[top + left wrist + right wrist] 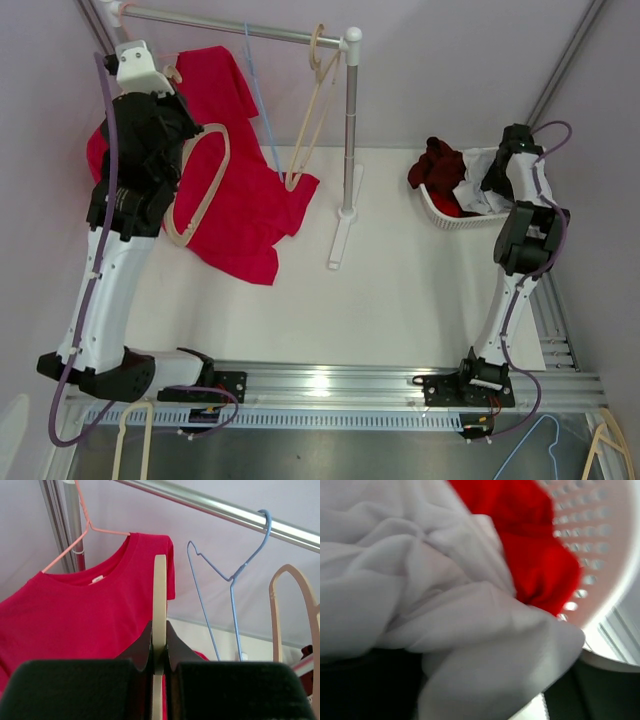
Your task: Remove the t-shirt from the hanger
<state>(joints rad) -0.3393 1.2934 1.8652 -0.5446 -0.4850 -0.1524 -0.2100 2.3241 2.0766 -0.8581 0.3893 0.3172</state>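
A red t-shirt hangs on a pink wire hanger at the left end of the rack rod, and its lower part drapes onto the table. It fills the left of the left wrist view. My left gripper is right in front of the shirt and is shut on a cream wooden hanger, whose loop shows below the arm. My right gripper is down in the white basket, and white cloth hides its fingers.
A blue wire hanger and a beige wooden hanger hang on the rod to the right of the shirt. The rack's post stands mid-table. The basket holds white and dark red clothes.
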